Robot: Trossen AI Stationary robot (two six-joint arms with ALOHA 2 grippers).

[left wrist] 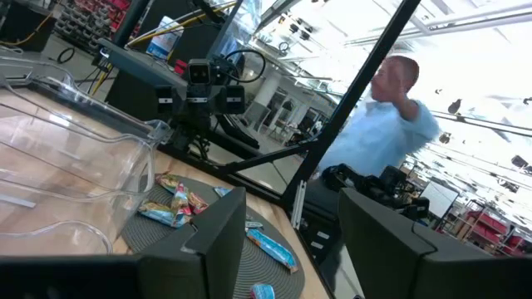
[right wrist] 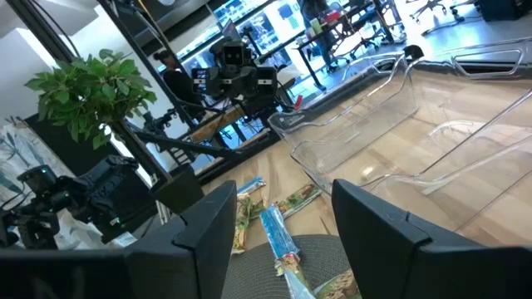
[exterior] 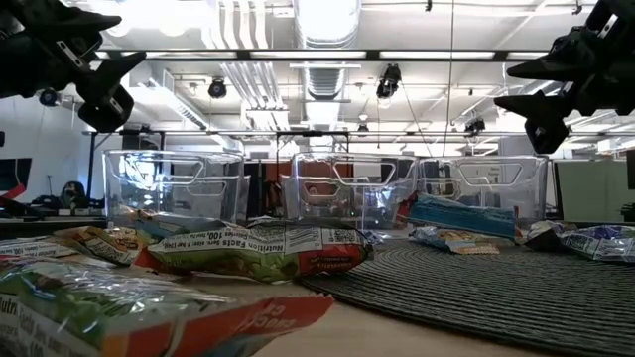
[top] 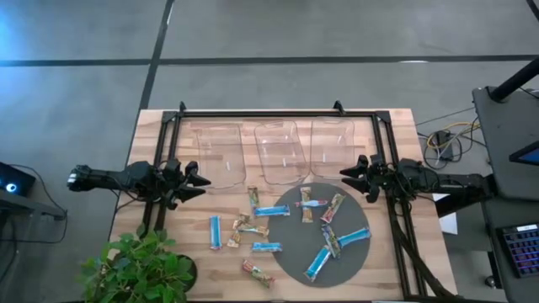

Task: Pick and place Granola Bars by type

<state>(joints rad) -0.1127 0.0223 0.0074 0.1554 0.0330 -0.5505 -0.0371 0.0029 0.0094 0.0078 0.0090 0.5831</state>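
Note:
Several wrapped granola bars lie flat on the wooden table and on a round grey mat [top: 358,257]: blue ones [top: 216,231] [top: 354,236] [top: 317,263], tan and multicoloured ones [top: 253,199] [top: 333,208] [top: 257,273]. In the low view a green-red bar [exterior: 263,250] lies near. My left gripper [top: 200,180] hovers open at the table's left, my right gripper [top: 349,175] hovers open at the right, both above the table, clear of every bar. The wrist views show the open fingers [left wrist: 287,241] [right wrist: 278,224].
Three clear plastic bins [top: 217,154] [top: 279,151] [top: 334,145] stand in a row along the far side. A potted plant [top: 139,269] stands at the near left corner. A black frame [top: 278,113] borders the table. A person in a light blue shirt [left wrist: 391,124] is beyond the table.

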